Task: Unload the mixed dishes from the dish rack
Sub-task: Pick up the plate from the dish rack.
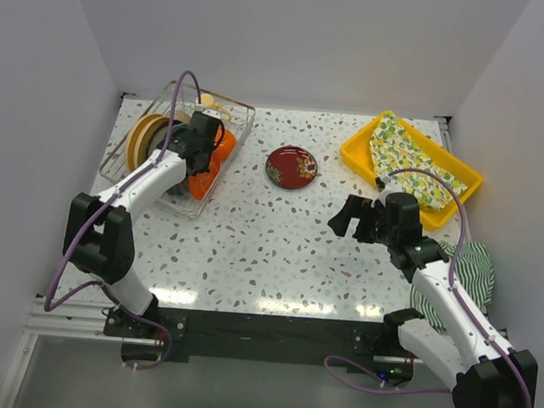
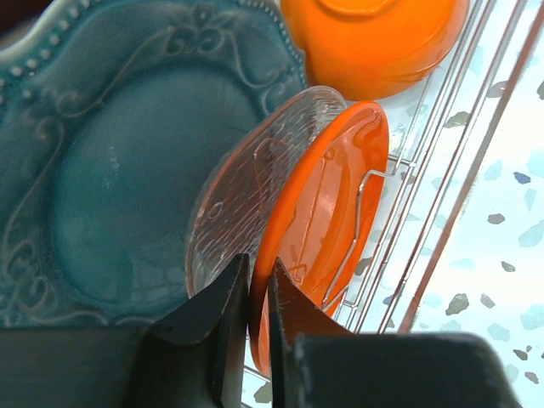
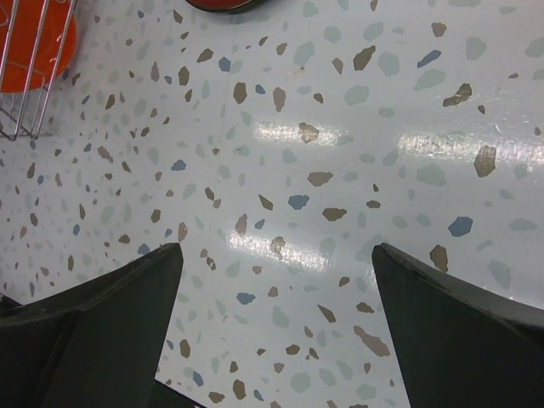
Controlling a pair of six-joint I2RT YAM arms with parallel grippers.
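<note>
Orange plate, orientation: the orange plate (image 2: 327, 204) is being kept on edge and tilted; in the left wrist view its long outline is running from lower left to upper right, with its hollow face turned towards the rack wires.
Dish rack, orientation: the dish rack (image 1: 243, 127) is lying at the far left of the desk (image 1: 269, 250), its long axis slanting from near left to far right.
Left gripper: the left gripper (image 2: 259, 276) is being held inside the rack, and the upper rim of the orange plate is being pinched between its two fingers.
Neighbours in the rack: a clear glass plate (image 2: 255, 183) is being pressed against the back of the orange plate; a teal plate (image 2: 119, 170) with a beaded, embossed rim is standing just behind it, and an orange bowl (image 2: 374, 42) is sitting beyond the plate's far edge.
Plate's look: glossy, plain orange, with a raised rim that is catching light.
Right gripper: the right gripper (image 3: 276, 263) is being held spread wide over bare speckled desk, with nothing between its fingers.
Desk centre: a dark red plate (image 1: 291, 166) is lying flat, well apart from both grippers.
</note>
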